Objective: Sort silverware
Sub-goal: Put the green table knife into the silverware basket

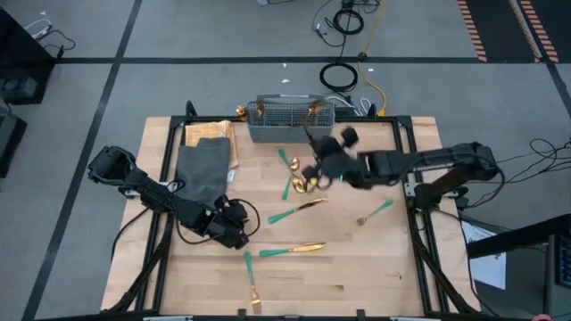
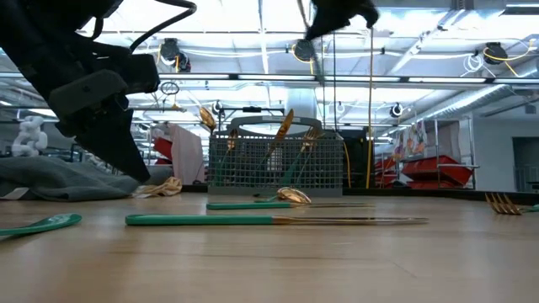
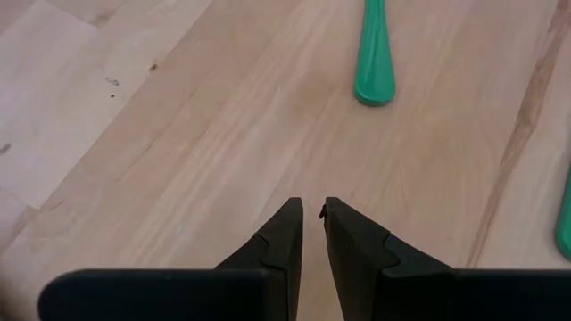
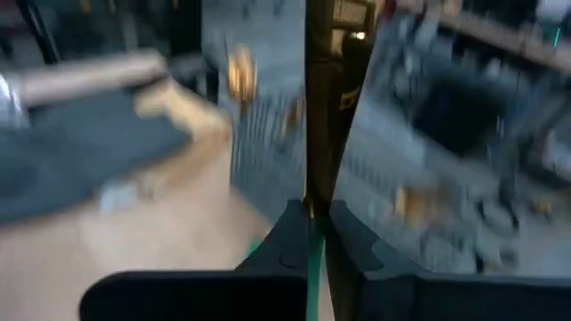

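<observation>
The right tool (image 4: 314,223) is raised above the middle of the desk (image 1: 375,267), near the grey mesh basket (image 1: 293,125) at the far edge, pinched tight on the green handle of a knife (image 4: 321,98) whose gold blade stands upright. The basket already holds a few pieces standing up. A dark cloth (image 1: 203,169) lies at the far left. The left tool (image 3: 312,223) rests low at the near left by the cloth, its fingers (image 3: 278,241) a narrow slit apart and holding nothing, just short of a green handle (image 3: 375,53). Loose silverware lies spread across the middle: spoons (image 1: 303,183) under the right arm, a knife (image 1: 296,209), another knife (image 1: 293,249), a fork (image 1: 376,210) to the right, a fork (image 1: 252,283) by the near edge. The near right stretch of the desk is bare wood.
</observation>
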